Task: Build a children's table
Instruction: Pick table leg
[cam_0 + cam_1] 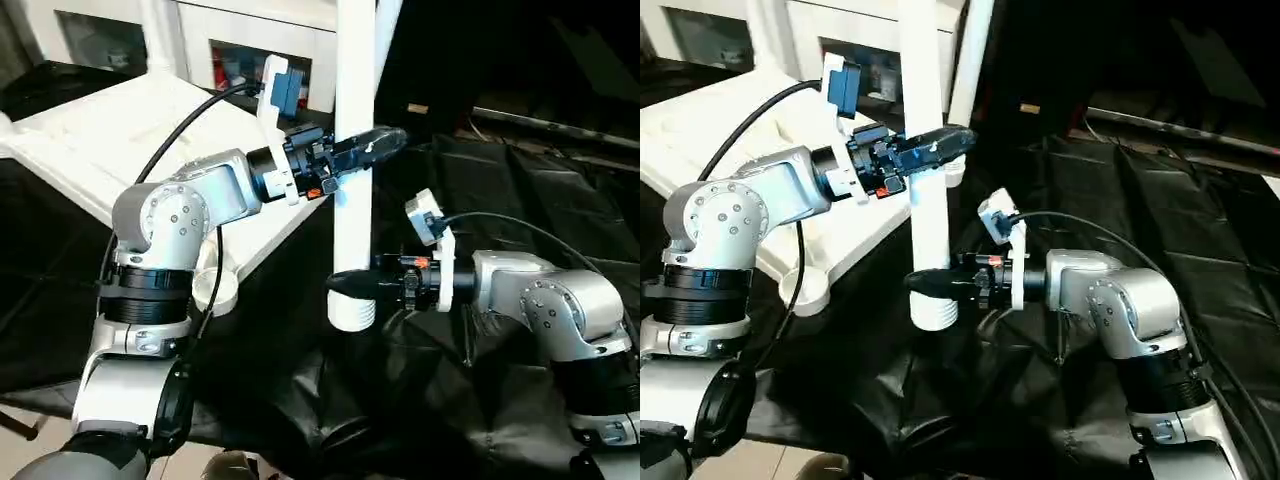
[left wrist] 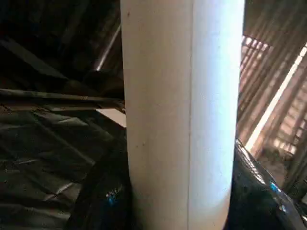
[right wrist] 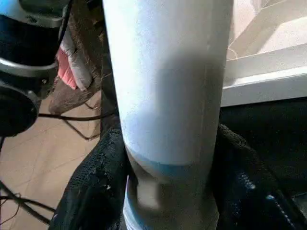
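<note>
A long white leg stands upright over the black-draped work table, its ribbed end pointing down. My left gripper is shut on the leg's upper part, reaching in from the left. My right gripper is shut on it just above the ribbed end, reaching in from the right. In the wrist views the leg sits between black fingers on both sides. The white tabletop lies to the left, with a round corner socket at its near corner.
Black cloth covers the work table on the right and in front. White shelving stands behind the tabletop. A second white tube leans behind the held leg. A black cable loops over my left arm.
</note>
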